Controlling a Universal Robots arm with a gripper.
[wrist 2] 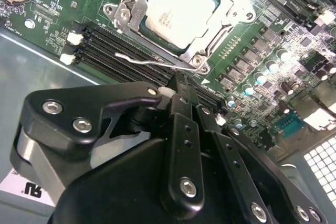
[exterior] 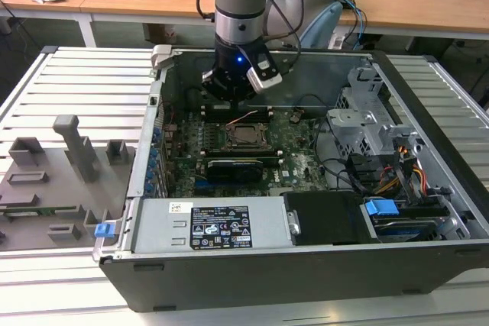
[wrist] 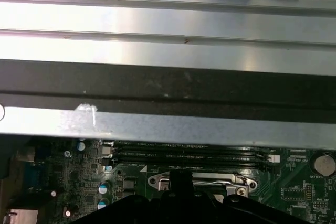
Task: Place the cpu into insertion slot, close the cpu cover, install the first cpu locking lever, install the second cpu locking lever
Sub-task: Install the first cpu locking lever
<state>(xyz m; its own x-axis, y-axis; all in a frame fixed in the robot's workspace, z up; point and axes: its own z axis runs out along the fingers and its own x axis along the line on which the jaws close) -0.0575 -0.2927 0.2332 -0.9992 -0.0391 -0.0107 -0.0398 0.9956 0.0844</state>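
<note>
The cpu [wrist 2: 178, 14], a pale square chip, lies flat in the insertion slot [wrist 2: 195, 56] on the green motherboard. The silver cpu cover [wrist 2: 224, 20] lies down around its edges. A thin silver locking lever [wrist 2: 149, 61] runs along the near side of the socket, its hooked end free. My gripper [wrist 2: 179, 83] has its black fingers together, with the tips right at this lever; I cannot tell whether they touch it. In the exterior view the gripper [exterior: 235, 101] hangs inside the open computer case just behind the cpu [exterior: 246, 137].
Black memory slots [wrist 2: 113, 45] run beside the lever. A black graphics card [exterior: 233, 167] sits in front of the socket. The case's metal wall [wrist: 168, 129] stands close behind the gripper. A drive cage [exterior: 367, 124] and cables fill the exterior view's right.
</note>
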